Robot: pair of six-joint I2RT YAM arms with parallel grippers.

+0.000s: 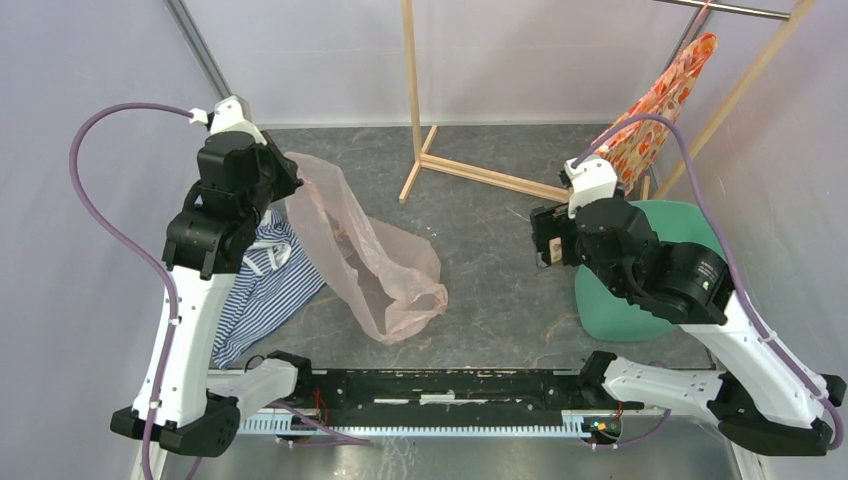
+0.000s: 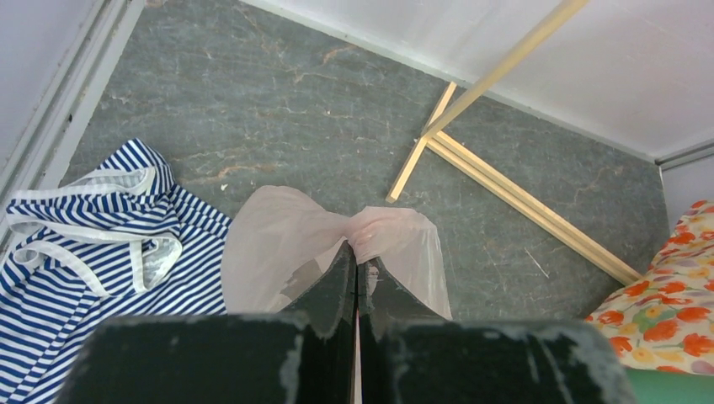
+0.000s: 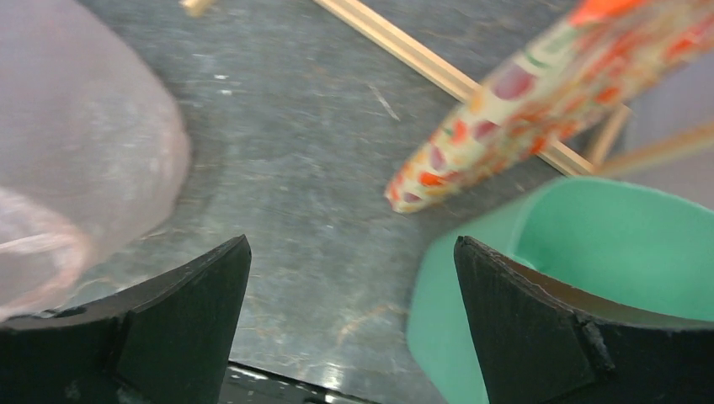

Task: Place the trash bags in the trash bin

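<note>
Wide view first: the dark grey marbled table [image 1: 480, 200] fills the floor of the scene, with a pale wooden rack [image 1: 480, 172] standing at twelve o'clock. Over at four o'clock sits the mint-green rounded-square plastic bin [image 1: 620, 310], mouth up, half hidden under the right arm and with nothing visible inside it.

And there's the prize, the thin translucent pale-pink plastic bag [image 1: 370, 260], well apart from the bin. It hangs from ten o'clock and trails down to a heap near seven o'clock. Its top edge is raised, I'd say so the film can be carried across.

Beside it at eight o'clock lies a blue-and-white striped cloth [image 1: 270, 290], not our concern. An orange floral-patterned bag [image 1: 660, 110] dangles at two o'clock, just behind the bin.

Now the hands. The left gripper [image 2: 355, 252] has its jaws pressed together on a bunched pinch of the pink film. The right gripper [image 3: 349, 252] hovers near three o'clock, beside the bin's rim, jaws spread wide with nothing between them. That looks like readiness to grip something.
</note>
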